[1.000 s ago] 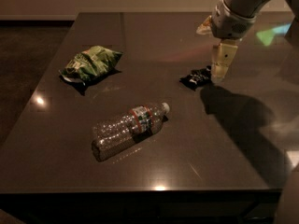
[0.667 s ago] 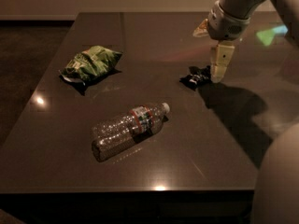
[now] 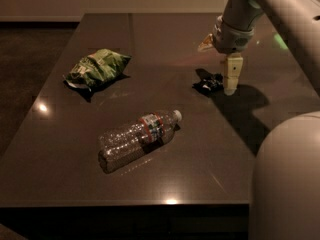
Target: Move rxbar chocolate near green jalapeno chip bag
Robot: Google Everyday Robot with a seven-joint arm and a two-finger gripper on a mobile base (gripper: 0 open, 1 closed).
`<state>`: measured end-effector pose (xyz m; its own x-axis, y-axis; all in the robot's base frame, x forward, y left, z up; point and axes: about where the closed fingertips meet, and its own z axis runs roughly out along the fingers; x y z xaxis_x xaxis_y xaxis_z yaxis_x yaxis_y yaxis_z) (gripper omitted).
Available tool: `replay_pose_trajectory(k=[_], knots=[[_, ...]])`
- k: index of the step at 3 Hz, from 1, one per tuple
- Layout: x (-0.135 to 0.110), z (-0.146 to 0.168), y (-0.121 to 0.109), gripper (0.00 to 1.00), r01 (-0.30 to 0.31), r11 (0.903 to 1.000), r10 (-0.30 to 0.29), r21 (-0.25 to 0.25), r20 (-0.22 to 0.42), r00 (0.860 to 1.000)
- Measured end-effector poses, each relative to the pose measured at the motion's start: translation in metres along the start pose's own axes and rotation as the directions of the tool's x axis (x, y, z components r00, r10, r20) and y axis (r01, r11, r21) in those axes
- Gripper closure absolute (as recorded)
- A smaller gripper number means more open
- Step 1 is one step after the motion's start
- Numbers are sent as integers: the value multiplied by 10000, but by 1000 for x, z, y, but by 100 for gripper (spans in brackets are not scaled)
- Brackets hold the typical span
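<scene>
Well, seen from the one camera view, the arm (image 3: 280, 9) comes in from the upper right corner, a thick pale tube slanting down and to the left over the far right part of the worktop (image 3: 165, 39). It ends in a rounded wrist, and below that the gripper (image 3: 230, 88) hangs straight down, pointing at the dark surface. Its tip is a little above the surface, right at the right-hand end of the rxbar (image 3: 209, 83). The jaws are open, not gripping the wrapper. The arm throws a broad shadow on the worktop to the right of the gripper and below it. A big rounded part of the robot's body (image 3: 287, 179) fills the lower right corner.

Counting what lies on the worktop: one rxbar, one chip bag (image 3: 97, 68) and one bottle (image 3: 140, 138), three things in all. The rxbar is a small black wrapper lying flat toward the far right. The chip bag, green and crumpled, lies well apart from it on the far left side. The bottle, clear plastic with a red-and-green label, lies on its side nearer the front edge, between the other two from left to right, its cap pointing up and to the right. None of the three touches another.
</scene>
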<state>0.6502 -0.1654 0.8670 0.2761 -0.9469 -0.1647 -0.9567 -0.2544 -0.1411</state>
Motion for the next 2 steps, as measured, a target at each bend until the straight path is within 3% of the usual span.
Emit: replay_pose_trajectory(k=[1,2], knots=[[5,12,0,0,301,9993,-303,-208,-105,9995],[8,19,0,13,470,9980,-482,-425,-281,9984]])
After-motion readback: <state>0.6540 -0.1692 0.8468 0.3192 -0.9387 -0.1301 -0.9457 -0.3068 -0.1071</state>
